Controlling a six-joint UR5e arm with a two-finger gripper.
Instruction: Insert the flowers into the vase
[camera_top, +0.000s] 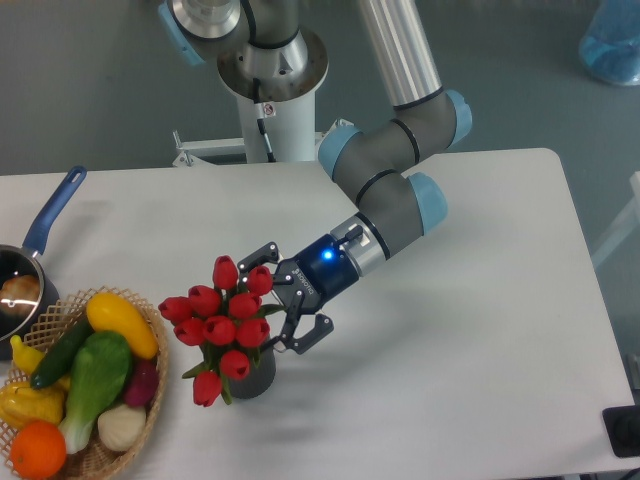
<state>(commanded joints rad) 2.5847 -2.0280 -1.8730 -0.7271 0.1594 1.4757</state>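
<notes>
Landmark = the vase (250, 372). Everything is placed off that.

Far left of the vase: blue-handled saucepan (30, 262), partly cut by the frame edge. Below it, and just left of the vase: wicker basket (97, 452) of vegetables — yellow squash, green ones, an orange at the bottom. Near the vase, not touching it as far as I can tell.

The vase is a short dark grey cylinder, upright on the white table (480, 300). Most of its mouth is hidden by blooms. The tulip bunch (225, 318) sits right on top of it, red heads fanning wider than the vase, stems running down toward the mouth. One head droops low on the vase's left side, over the rim. Stems look to be inside the vase, but the mouth itself is covered, so seating depth can't be confirmed.

Just right of the bunch and above-right of the vase: gripper (284, 312), blue status light on. Jaws spread wide, one finger above and one below, the upper one right up against the tulips. It holds nothing.

Step in hand, my read: release after insertion. Flowers appear placed; task looks essentially done.

Next move calls for: a straight retreat up and to the right of the vase, along the arm's own axis. Keep the lower finger off the vase rim and the nearest heads — the bunch is top-heavy and wider than the vase, so a snag could tip it toward the basket.
</notes>
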